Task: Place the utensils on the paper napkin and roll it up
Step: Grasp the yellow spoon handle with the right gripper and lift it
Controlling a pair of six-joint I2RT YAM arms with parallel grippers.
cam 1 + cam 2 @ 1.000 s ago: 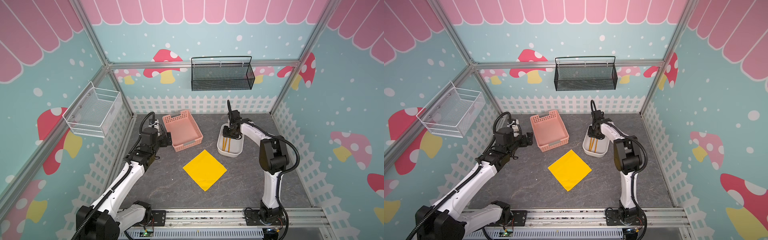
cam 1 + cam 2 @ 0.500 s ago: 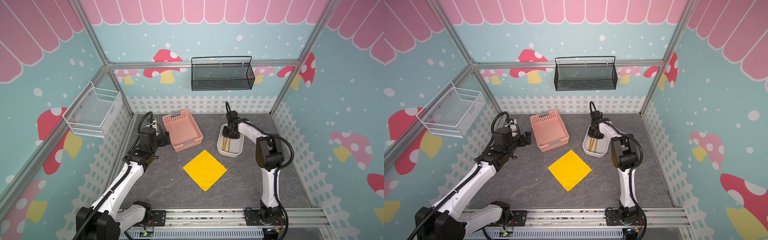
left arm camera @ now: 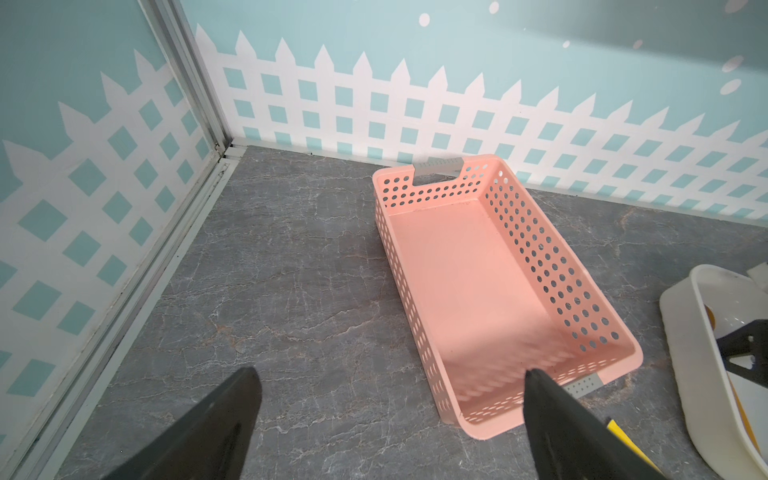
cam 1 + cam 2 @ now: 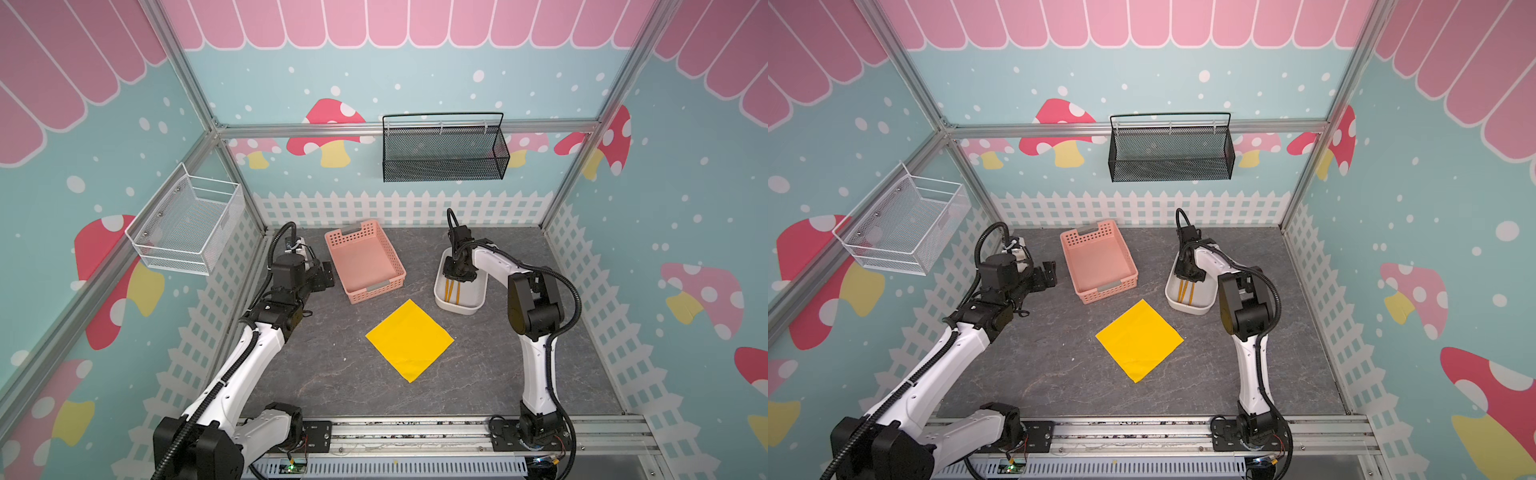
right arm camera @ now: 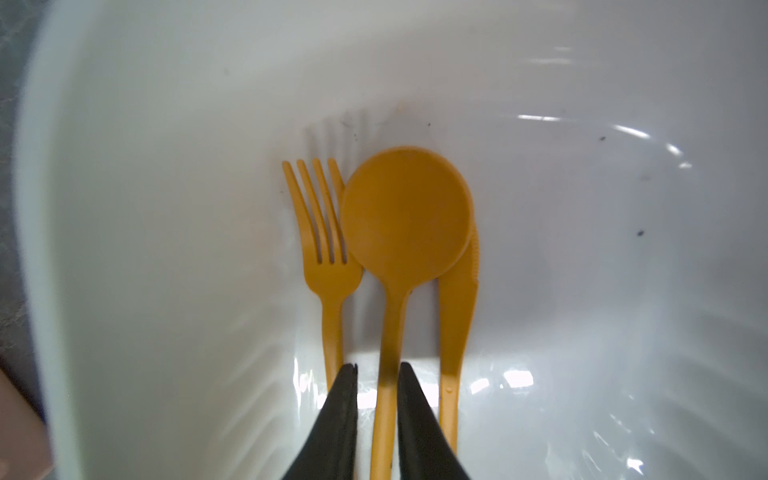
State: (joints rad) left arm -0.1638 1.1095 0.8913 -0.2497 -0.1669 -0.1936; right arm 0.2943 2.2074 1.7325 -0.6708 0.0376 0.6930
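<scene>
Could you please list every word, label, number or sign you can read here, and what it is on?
None readable in any view.
Grey tab on the pink basket: dotted texture only, no letters.
Small white mark on the left arm: too small to read.

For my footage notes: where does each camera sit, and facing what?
Top views: high in front, looking down on the table; both arms show.
Left wrist: on left arm, facing the pink basket; open left gripper shows.
Right wrist: on right arm, looking into the white tub; right gripper straddles the spoon handle.
Shared: left wrist and both top views show the basket.
</scene>
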